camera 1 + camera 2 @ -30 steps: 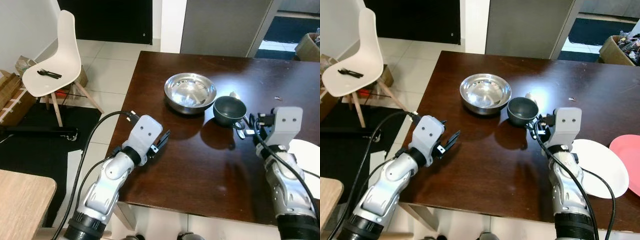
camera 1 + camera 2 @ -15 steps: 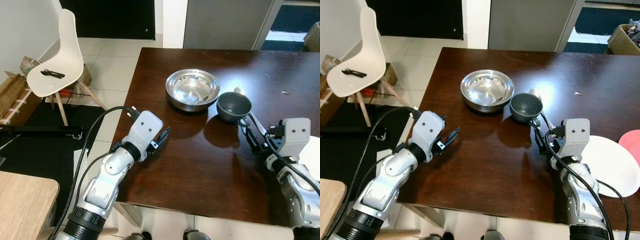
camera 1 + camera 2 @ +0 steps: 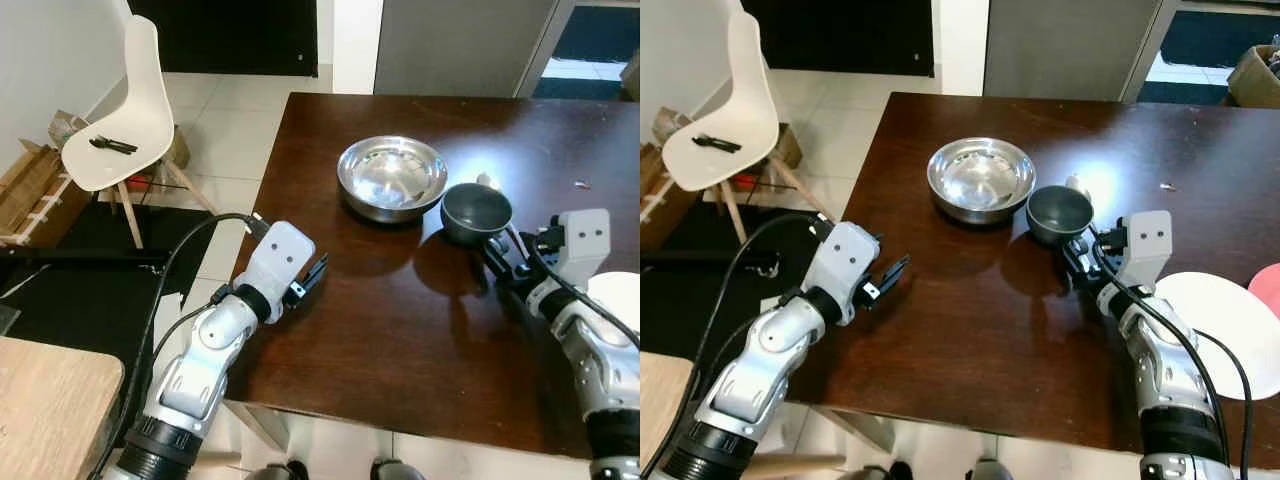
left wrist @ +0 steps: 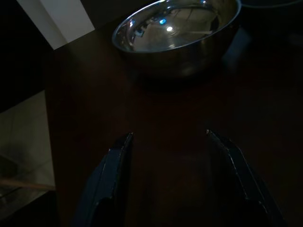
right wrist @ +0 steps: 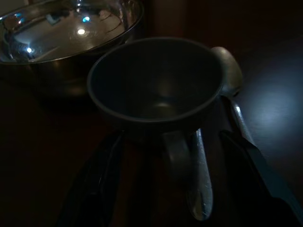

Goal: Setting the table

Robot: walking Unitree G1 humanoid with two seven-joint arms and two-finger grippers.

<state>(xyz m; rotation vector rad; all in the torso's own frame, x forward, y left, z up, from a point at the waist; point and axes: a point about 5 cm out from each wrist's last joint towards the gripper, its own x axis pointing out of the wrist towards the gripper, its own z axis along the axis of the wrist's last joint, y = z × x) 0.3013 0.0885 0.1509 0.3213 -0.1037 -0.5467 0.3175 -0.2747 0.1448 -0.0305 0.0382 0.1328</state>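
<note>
1. While the right end effector rests low over the dark tabletop, its two black fingers stand wide apart, one on each side of the handle of the dark cup; they grip nothing, and I cannot tell if they touch the handle.
2. The dark cup stands upright on the tabletop just in front of this end effector, with its handle pointing back toward the fingers.
3. A metal spoon lies just beside the cup, its bowl near the cup rim and its stem running back under the right-hand finger; the right wrist view shows this clearly, while in the head views it is little more than a pale spot behind the cup.
4. The steel bowl stands close beside the cup, on the side toward the robot's left.
5. The left end effector is over the left edge of the tabletop, fingers open and holding nothing; its wrist view looks along the dark wood to the steel bowl.
6. A white plate lies at the right part of the tabletop, with a piece of a red plate beyond it.
7. A white chair stands on the tiled floor at the robot's left, with dark cutlery on its seat.
</note>
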